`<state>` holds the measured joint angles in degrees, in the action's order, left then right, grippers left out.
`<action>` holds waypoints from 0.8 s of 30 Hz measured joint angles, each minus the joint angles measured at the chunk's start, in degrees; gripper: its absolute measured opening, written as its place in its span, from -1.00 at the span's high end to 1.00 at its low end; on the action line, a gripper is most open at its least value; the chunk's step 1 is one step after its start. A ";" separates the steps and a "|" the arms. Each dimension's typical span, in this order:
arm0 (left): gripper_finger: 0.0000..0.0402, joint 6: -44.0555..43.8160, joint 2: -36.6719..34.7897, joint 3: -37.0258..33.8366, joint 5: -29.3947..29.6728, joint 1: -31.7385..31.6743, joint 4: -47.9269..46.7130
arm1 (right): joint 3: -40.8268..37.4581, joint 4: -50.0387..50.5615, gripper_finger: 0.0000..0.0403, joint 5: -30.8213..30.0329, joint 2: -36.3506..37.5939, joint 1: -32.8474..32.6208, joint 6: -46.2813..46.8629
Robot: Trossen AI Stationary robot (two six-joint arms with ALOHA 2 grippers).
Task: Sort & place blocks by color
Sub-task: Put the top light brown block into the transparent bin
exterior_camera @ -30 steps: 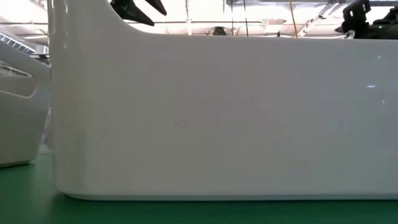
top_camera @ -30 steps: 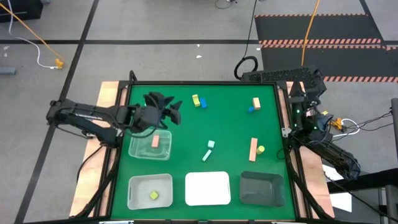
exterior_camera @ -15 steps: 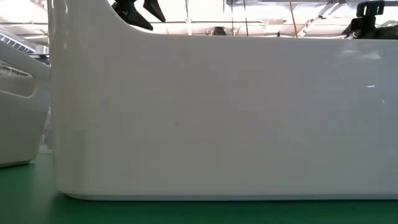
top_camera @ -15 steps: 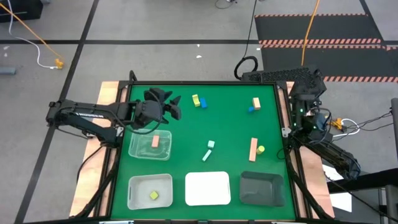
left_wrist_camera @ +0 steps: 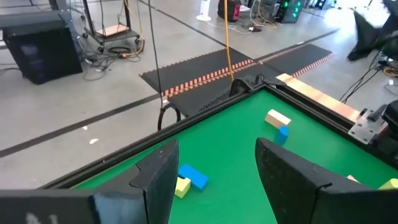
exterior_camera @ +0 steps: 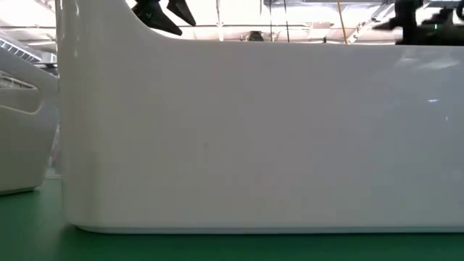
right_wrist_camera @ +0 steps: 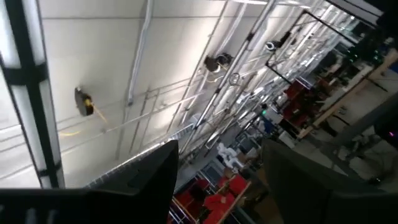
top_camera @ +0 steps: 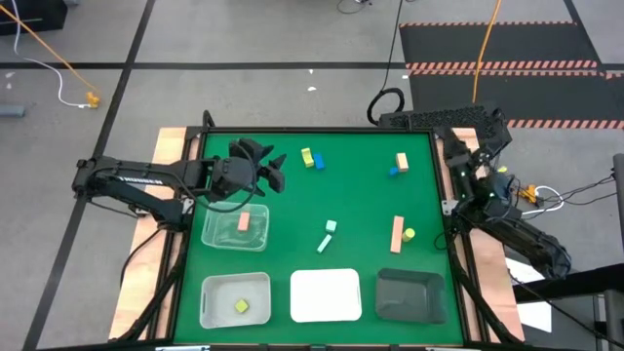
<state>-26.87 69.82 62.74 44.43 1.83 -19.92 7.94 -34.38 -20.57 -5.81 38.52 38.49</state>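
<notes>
My left gripper (top_camera: 266, 164) is open and empty above the mat, just beyond the clear tray (top_camera: 216, 237) that holds one salmon-pink block (top_camera: 243, 222). Its wrist view (left_wrist_camera: 214, 186) looks toward a yellow-green block (left_wrist_camera: 181, 186) touching a blue one (left_wrist_camera: 194, 177), and farther off a pale wooden block (left_wrist_camera: 277, 118) beside a blue one (left_wrist_camera: 283, 133). A mint block (top_camera: 329, 234), a pink bar (top_camera: 397, 232) and a yellow-green block (top_camera: 409, 234) lie mid-mat. My right gripper (top_camera: 480, 144) is open and empty at the table's right edge, pointing up at the ceiling (right_wrist_camera: 217, 186).
Along the near edge stand a pale tray (top_camera: 213, 292) with one yellow-green block (top_camera: 241, 306), a white tray (top_camera: 326, 294) and a dark tray (top_camera: 409, 295). The white tray's wall (exterior_camera: 254, 138) fills the low view. Black rails (top_camera: 168, 146) border the green mat.
My left gripper has stayed nearly in place, still open. My right arm has shifted and turned at the table's right edge. The blocks have stayed where they were.
</notes>
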 joint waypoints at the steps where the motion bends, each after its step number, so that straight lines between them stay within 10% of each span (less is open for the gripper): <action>1: -0.06 0.00 0.00 0.00 0.00 0.00 0.02 | 1.67 1.54 -0.11 0.60 -1.20 0.00 -1.31; 15: -0.06 -4.75 0.02 0.00 -2.58 0.00 0.07 | 27.73 50.62 -0.11 5.74 -33.82 0.00 -14.33; 24: -0.06 -7.36 0.02 0.02 -2.58 0.02 0.07 | 30.82 62.02 -0.11 2.46 -46.71 0.02 -8.21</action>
<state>-34.23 69.84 62.76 41.85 1.85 -19.86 38.76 27.64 -18.11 -52.53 38.54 30.28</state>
